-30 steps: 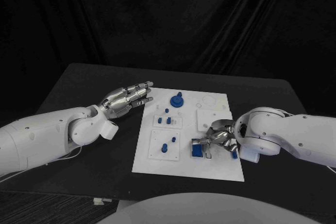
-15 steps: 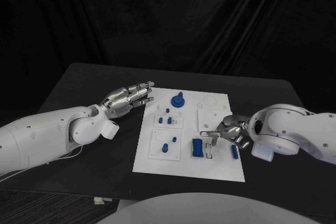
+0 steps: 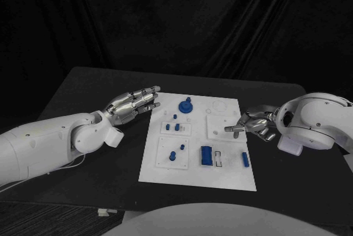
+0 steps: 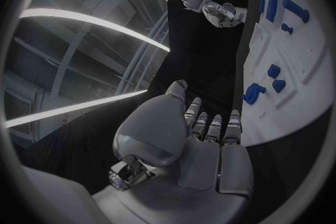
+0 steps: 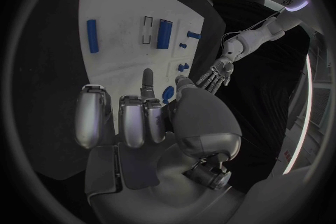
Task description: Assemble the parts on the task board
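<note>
Head view gave us the task board [image 3: 198,180] lying flat in the middle of the black table [image 3: 88,88], between our two arms. Our left hand [image 3: 134,104] hovered just off the board's far left corner, fingers stretched out nearly straight and close together, holding nothing — the left wrist view showed the same flat palm [image 4: 203,145] beside the board's edge. Our right hand [image 3: 251,125] hung over the board's right edge, fingers loosely curled with gaps between them, and we saw nothing in its grasp. On the board a blue block [image 3: 206,155] lay near the front, a slim blue bar [image 3: 245,159] just to its right, small blue pegs [image 3: 173,127] stood in the left panels, and a round blue part [image 3: 186,106] sat near the far edge.
</note>
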